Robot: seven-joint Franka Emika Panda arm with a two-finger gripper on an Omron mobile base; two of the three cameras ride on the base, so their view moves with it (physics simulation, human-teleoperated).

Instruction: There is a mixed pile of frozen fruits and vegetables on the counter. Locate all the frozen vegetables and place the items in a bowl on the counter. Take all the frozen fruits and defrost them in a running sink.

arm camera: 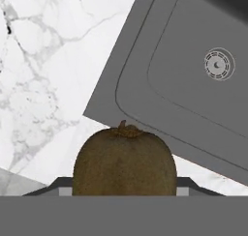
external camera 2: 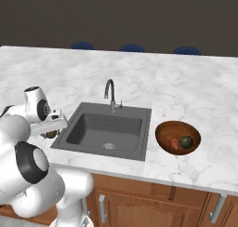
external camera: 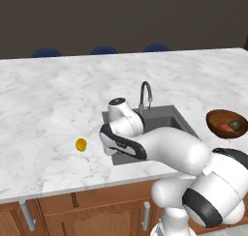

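Jaws: my jaws (arm camera: 124, 189) were pinching the olive-brown fruit (arm camera: 124, 161), which sat between the two tips and bulged past them; its stem nub pointed away from me.
Height: I judged the fruit lifted off the tabletop (external camera: 53, 99), since the hand view showed marble and basin well beneath it.
Sink: the sink (external camera 2: 104, 130) lay just ahead of the jaws, its near corner right under the fruit's far side; the drain (arm camera: 219, 64) sat farther out and off to one side.
Faucet: the faucet (external camera 2: 109, 92) stood at the far rim of the basin, beyond the jaws; I could not tell whether water was running.
Other fruit: the yellow-orange ball (external camera: 81, 144) rested on the marble behind the jaws, away from the basin.
Bowl: the bowl (external camera 2: 163, 128) sat across the basin from the jaws, with the red-orange piece (external camera 2: 174, 143) and the dark green ball (external camera 2: 186, 141) touching inside it.
Risk: letting go here could have dropped the round fruit on the rim, from where it might roll back onto the marble.
Risk: a round body held near its end could have slipped out during the swing.
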